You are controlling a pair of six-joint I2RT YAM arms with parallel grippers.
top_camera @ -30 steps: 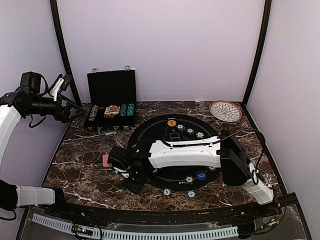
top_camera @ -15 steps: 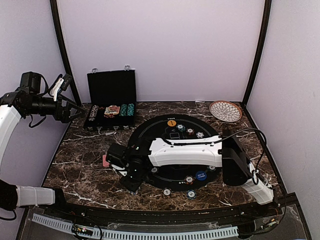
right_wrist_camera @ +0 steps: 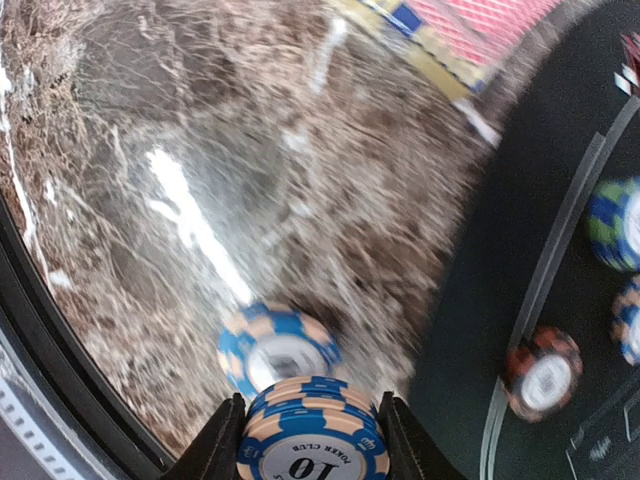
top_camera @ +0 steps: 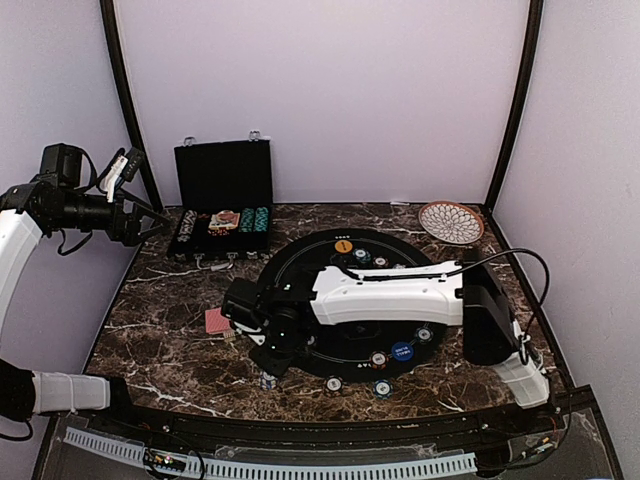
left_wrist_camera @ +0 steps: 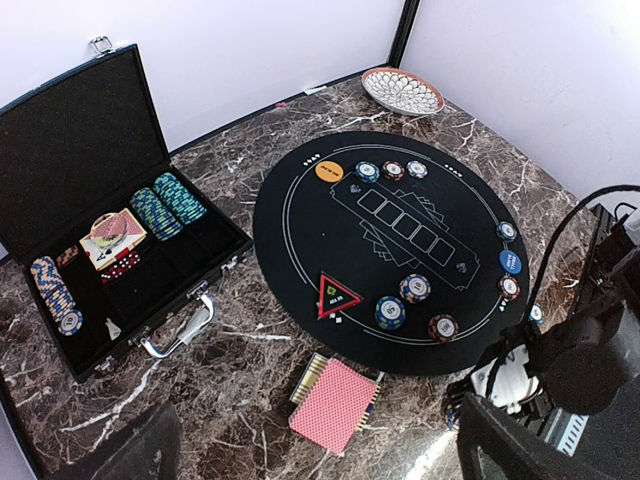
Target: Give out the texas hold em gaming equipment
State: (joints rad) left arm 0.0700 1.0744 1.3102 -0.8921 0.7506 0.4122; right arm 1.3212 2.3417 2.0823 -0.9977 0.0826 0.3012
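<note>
Poker chips (right_wrist_camera: 312,428), a blue-and-tan stack marked 10, sit pinched in the right jaws just above the marble surface (right_wrist_camera: 120,200), beside the black mat (right_wrist_camera: 500,250). One loose chip (right_wrist_camera: 278,350) lies beneath. The left jaws, spread wide, hang raised left of the open case (top_camera: 223,178).

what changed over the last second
The right gripper slid right, off the red-backed card deck, now more visible; it holds a blue-and-peach 10 chip near a loose chip lying on the marble. Left arm, case and mat chips stayed put.
</note>
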